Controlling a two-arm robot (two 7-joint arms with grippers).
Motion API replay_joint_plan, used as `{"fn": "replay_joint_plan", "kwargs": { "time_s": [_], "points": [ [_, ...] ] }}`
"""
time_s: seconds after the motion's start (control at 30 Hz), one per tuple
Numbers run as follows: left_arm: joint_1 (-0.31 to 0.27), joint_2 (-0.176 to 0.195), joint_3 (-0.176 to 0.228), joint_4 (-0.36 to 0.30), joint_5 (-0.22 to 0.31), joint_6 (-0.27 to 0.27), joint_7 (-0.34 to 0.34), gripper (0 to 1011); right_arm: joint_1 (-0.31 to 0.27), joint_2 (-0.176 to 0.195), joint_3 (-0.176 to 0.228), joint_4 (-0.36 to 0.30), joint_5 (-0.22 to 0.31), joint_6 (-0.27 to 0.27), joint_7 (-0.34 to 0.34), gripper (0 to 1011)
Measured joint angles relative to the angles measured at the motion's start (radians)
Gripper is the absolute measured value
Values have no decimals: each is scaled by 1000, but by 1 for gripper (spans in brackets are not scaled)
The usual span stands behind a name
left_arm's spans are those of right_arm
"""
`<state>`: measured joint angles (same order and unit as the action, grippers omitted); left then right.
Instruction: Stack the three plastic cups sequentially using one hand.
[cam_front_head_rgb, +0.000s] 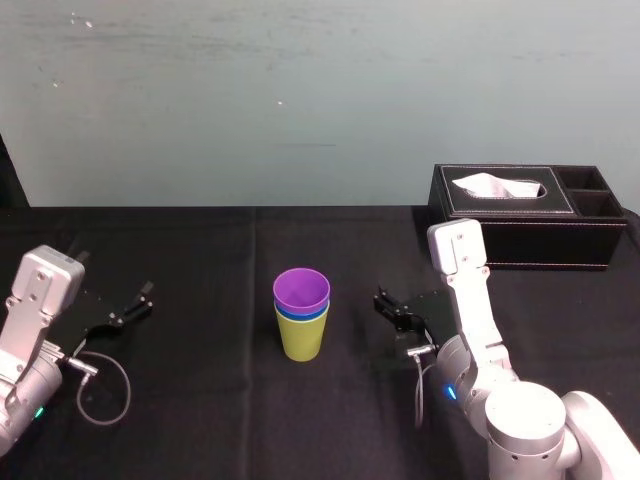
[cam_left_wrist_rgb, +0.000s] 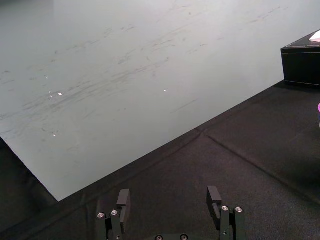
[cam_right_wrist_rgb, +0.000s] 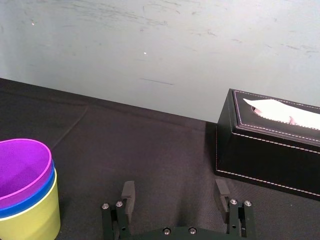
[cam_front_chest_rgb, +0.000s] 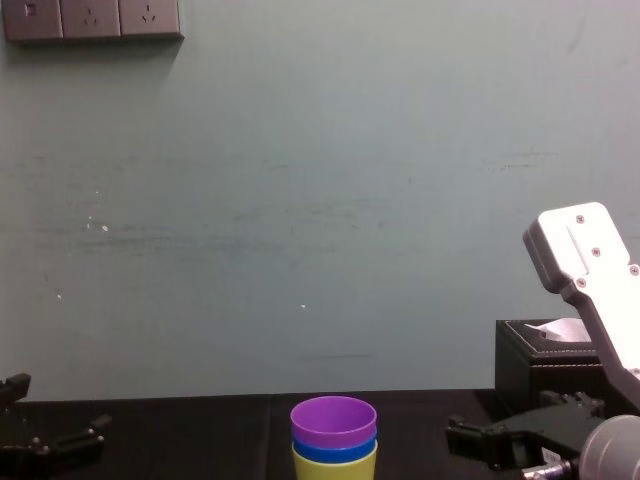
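Right gripper (cam_front_head_rgb: 390, 308) hangs released, empty, just right of the stack. Purple cup (cam_front_head_rgb: 301, 291) nests in the blue cup (cam_front_head_rgb: 301, 316), mostly hidden within the yellow-green cup (cam_front_head_rgb: 301, 341), upright mid-bench (cam_front_head_rgb: 200, 262). Left gripper (cam_front_head_rgb: 135, 305), released, is parked far left.

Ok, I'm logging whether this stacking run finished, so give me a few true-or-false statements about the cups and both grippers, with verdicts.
1. The purple cup sits topmost in the stack. True.
2. The blue cup is the bottom cup. False: the yellow-green cup is at the bottom, with the blue one between.
3. The right gripper grips the stack. False: it is open, apart from the cups, on their right.
4. The left gripper is open and empty. True.
5. A tissue box stands farther back than the right gripper. True.
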<state>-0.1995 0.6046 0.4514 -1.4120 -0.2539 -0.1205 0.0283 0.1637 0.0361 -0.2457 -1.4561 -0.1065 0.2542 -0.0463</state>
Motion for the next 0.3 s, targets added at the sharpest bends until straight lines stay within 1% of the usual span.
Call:
{"fn": "replay_joint_plan", "kwargs": {
  "time_s": [0.3],
  "points": [
    [0, 0, 0, 0, 0, 0, 0, 1000, 0, 0, 0, 0, 0, 0, 0, 1003]
  ]
}}
